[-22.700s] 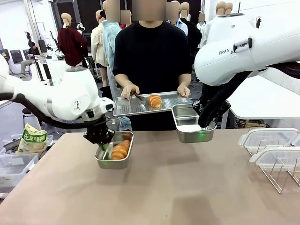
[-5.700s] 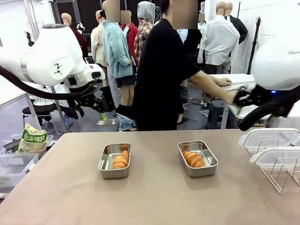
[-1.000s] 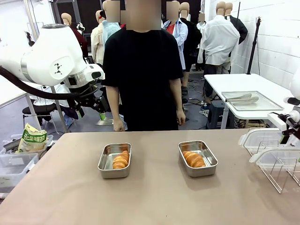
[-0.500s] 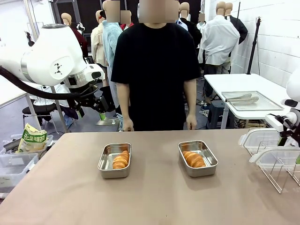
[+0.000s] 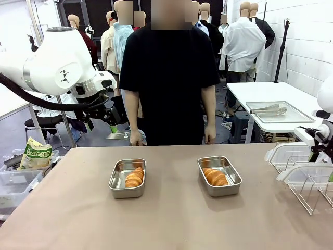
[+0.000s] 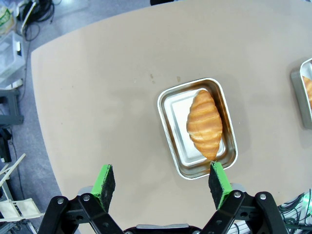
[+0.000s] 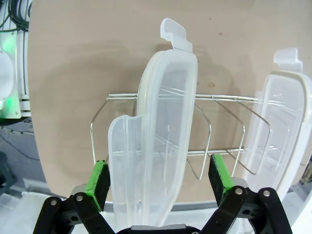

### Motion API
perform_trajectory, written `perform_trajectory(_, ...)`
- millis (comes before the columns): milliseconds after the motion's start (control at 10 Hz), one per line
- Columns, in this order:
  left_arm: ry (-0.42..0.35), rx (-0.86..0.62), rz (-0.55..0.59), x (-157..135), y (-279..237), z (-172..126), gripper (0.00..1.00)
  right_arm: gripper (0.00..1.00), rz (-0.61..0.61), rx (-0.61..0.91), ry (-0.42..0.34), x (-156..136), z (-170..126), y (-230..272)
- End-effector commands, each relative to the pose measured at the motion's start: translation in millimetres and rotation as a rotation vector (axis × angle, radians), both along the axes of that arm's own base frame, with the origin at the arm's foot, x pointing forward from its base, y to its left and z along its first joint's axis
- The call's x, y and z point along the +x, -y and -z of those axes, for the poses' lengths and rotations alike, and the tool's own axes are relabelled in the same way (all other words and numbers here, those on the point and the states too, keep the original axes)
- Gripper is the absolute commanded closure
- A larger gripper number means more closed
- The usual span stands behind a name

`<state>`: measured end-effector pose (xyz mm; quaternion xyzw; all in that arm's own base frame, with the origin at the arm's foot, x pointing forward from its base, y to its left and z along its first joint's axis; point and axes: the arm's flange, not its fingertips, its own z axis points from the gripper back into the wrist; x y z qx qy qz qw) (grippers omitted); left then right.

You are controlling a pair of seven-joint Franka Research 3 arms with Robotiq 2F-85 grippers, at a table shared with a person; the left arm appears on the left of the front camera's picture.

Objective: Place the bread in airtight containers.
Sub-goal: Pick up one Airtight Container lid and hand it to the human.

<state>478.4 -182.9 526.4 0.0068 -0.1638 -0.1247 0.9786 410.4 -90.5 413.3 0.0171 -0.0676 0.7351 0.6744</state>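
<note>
A croissant roll [image 5: 133, 178] is seen in the left tin [image 5: 116, 174] and another roll [image 5: 215, 177] in the right tin [image 5: 232, 174]. The left gripper [image 6: 161, 178] is held spread above the left tin. The right gripper [image 7: 157, 170] is spread, apparently touching nothing, over a clear lid [image 7: 165, 112] at 12 o'clock.

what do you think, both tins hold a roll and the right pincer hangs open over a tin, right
No. The right pincer hangs open over a lid in the rack, not over a tin; the right wrist view shows it. The rest is right.
</note>
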Motion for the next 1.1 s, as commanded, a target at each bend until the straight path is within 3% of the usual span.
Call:
perform_trajectory(0,0.001,0.002,-0.002,-0.5,-1.9,-1.5,0.0,0.0,-0.006,0.004,-0.001,-0.7,1.6,0.4)
perform_trajectory(300,0.001,0.002,-0.002,-0.5,-1.9,-1.5,0.0,0.0,-0.001,0.0,0.0,0.1,-0.1,-0.3)
perform_trajectory(700,0.001,0.002,-0.002,-0.5,-1.9,-1.5,0.0,0.0,0.047,0.085,0.056,-2.2,-1.0,5.2)
perform_trajectory(1000,0.001,0.002,-0.002,-0.5,-1.9,-1.5,0.0,0.0,0.062,0.107,0.038,-2.9,3.7,2.9)
